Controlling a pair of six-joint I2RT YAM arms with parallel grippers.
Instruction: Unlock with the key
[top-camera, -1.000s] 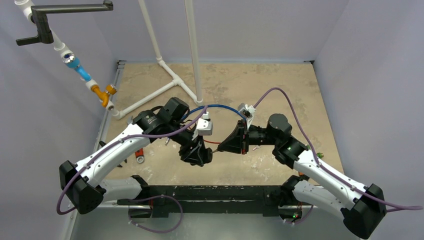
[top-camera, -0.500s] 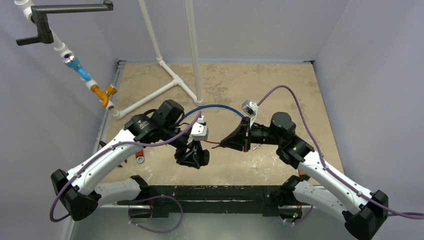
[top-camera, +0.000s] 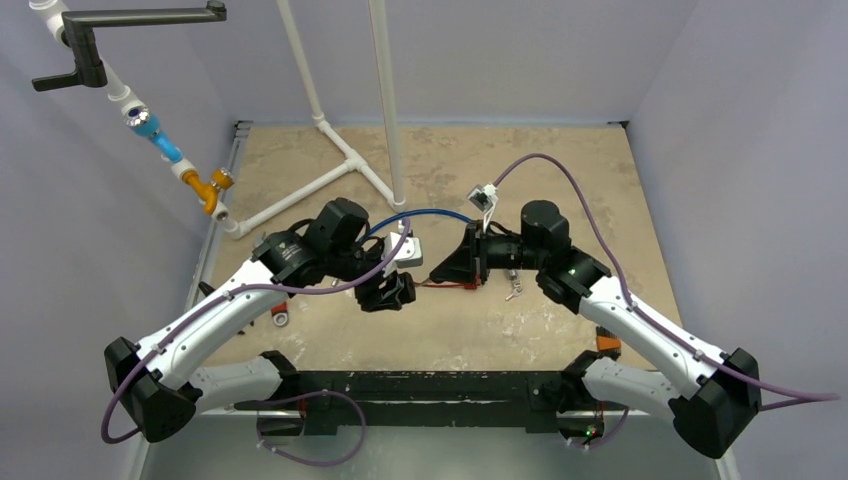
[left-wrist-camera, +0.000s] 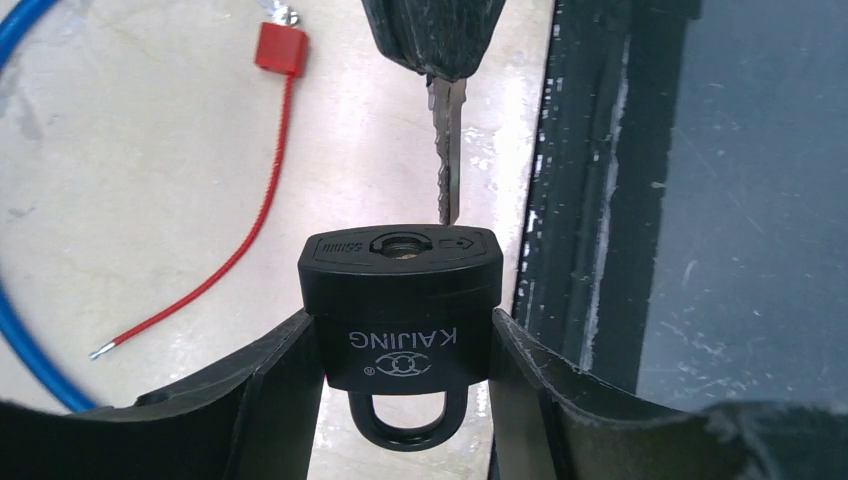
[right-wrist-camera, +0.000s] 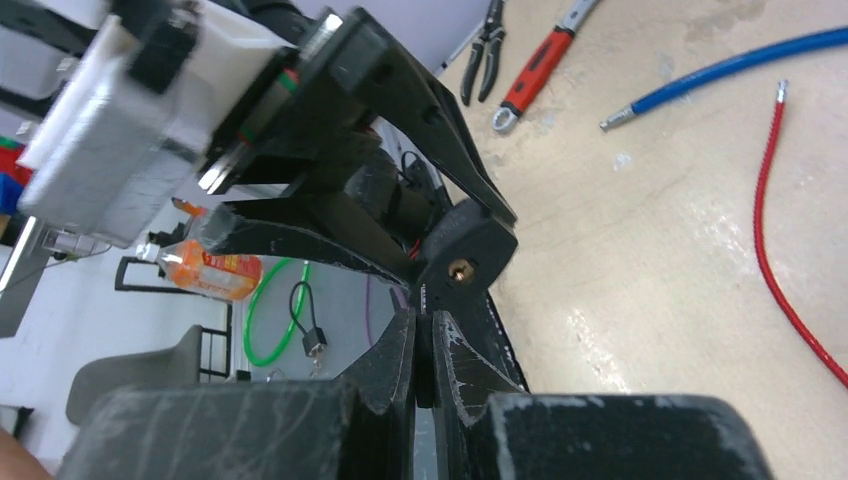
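A black padlock marked KAIJING sits between the fingers of my left gripper, which is shut on its body. The shackle points back toward the wrist and the keyhole faces outward. My right gripper is shut on the black head of the key. The silver blade points at the lock's keyhole face. Its tip ends at the edge of that face, just right of the keyhole, with the whole blade outside. In the top view both grippers meet nose to nose above the table's middle.
A red wire with a red tag and a blue cable lie under the grippers. Pliers and a red-handled wrench lie at the left edge, and small keys beside the right arm. A white pipe frame stands behind, and the black front rail is close by.
Both grippers have moved away from the front rail toward the table's middle, still facing each other. The right one has drawn closer to the padlock. Both grips are unchanged.
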